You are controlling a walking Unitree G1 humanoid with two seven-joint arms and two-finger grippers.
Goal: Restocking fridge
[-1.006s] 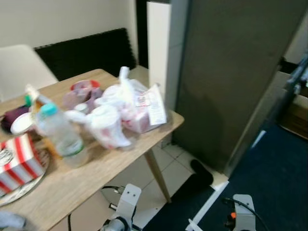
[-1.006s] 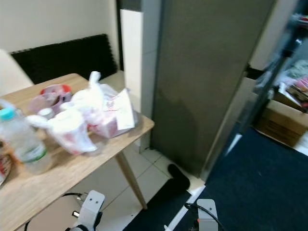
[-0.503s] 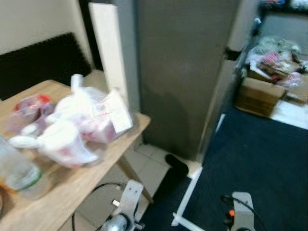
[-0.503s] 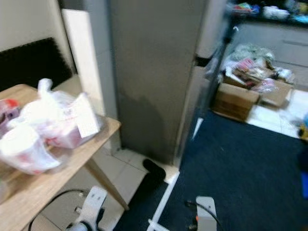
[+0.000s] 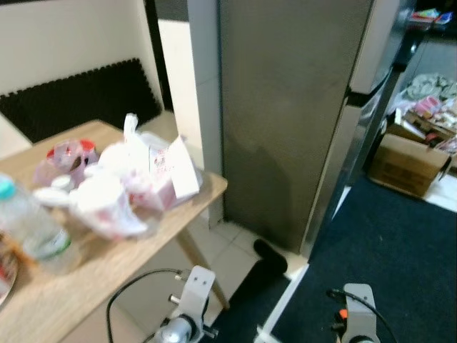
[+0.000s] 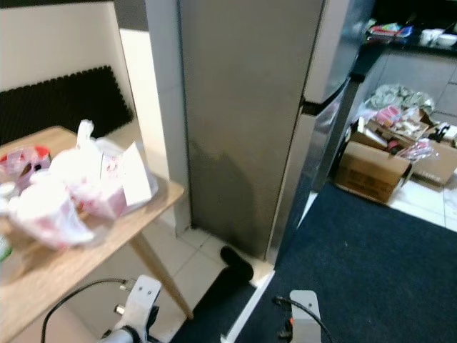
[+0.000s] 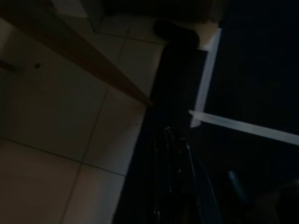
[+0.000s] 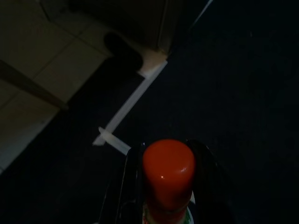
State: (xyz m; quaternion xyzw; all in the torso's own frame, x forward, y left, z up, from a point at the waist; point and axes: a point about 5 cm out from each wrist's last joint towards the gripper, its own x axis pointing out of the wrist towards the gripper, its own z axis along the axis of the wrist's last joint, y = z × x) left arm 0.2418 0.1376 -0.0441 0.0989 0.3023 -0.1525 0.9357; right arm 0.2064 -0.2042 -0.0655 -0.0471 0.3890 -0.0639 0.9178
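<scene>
One bottle (image 8: 168, 175), rounded glossy red cap, pale neck with a green trace, clamped between right gripper (image 8: 166, 186) fingers over dark carpet | left gripper (image 7: 175, 154) dim, finger state unclear | fridge (image 5: 293, 107) closed ahead.

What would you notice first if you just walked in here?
The tall grey fridge stands shut right ahead. To its left, a wooden table is piled with plastic bags of food and a water bottle. Down low, the right gripper holds a bottle with a red cap.
</scene>
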